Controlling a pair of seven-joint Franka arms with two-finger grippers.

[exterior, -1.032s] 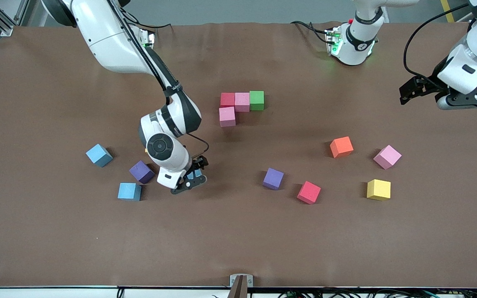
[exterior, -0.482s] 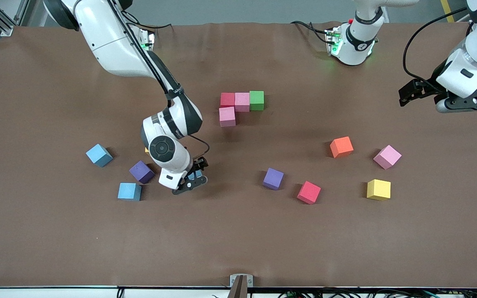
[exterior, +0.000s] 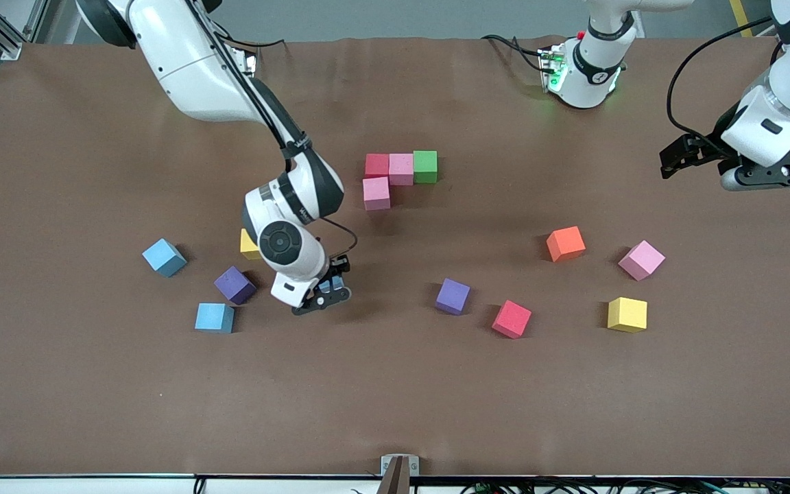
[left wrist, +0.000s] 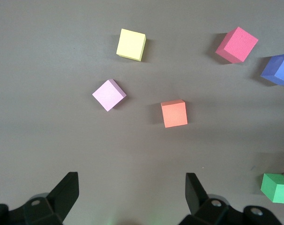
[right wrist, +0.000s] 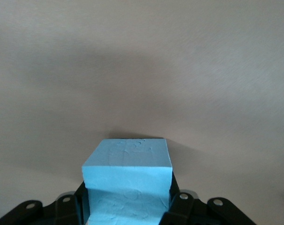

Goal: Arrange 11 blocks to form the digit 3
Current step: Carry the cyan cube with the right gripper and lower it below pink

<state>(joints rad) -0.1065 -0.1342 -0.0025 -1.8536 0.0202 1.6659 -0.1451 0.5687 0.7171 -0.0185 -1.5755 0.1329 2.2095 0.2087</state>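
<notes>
My right gripper [exterior: 324, 293] is shut on a light blue block [exterior: 330, 285], held just over the table between the purple block [exterior: 235, 285] and the other purple block [exterior: 452, 296]. The right wrist view shows this block [right wrist: 127, 180] between the fingers. A red block [exterior: 377, 165], pink block [exterior: 401, 169] and green block [exterior: 425, 166] form a row, with a pink block [exterior: 376, 193] touching the red one on the side nearer the camera. My left gripper [exterior: 772, 177] waits high over the left arm's end, open and empty [left wrist: 132, 187].
Loose on the table: two light blue blocks [exterior: 164, 257] [exterior: 214, 317], a yellow block [exterior: 249, 244] half hidden by the right arm, a red block [exterior: 511, 319], an orange block [exterior: 566, 243], a pink block [exterior: 641, 260] and a yellow block [exterior: 627, 314].
My right gripper has moved with the light blue block toward the left arm's end, uncovering a yellow block beside the arm. The left gripper has stayed about where it was.
</notes>
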